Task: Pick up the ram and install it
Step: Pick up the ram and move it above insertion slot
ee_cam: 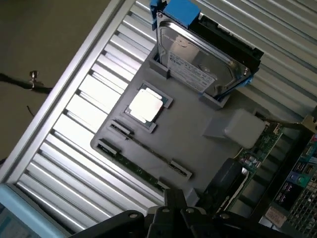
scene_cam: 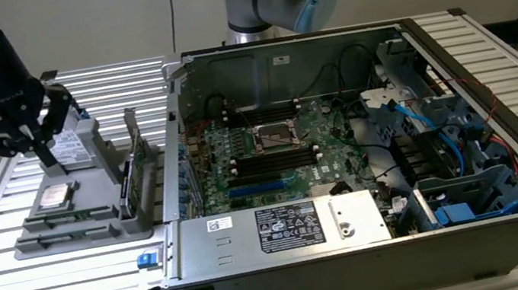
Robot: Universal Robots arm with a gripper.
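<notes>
The gripper (scene_cam: 46,161), clenched and empty, hangs above the tray (ee_cam: 193,144). The ram (ee_cam: 134,167) lies just below it in the tray's edge slot, its long axis slanting past the gripper.

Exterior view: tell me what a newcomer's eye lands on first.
The big open computer case dominates the exterior view's centre and right, its motherboard exposed. On the exterior view's left, the black gripper hangs shut above a gray parts tray, where the ram lies near a silver processor and a hard drive standing on edge.
</notes>
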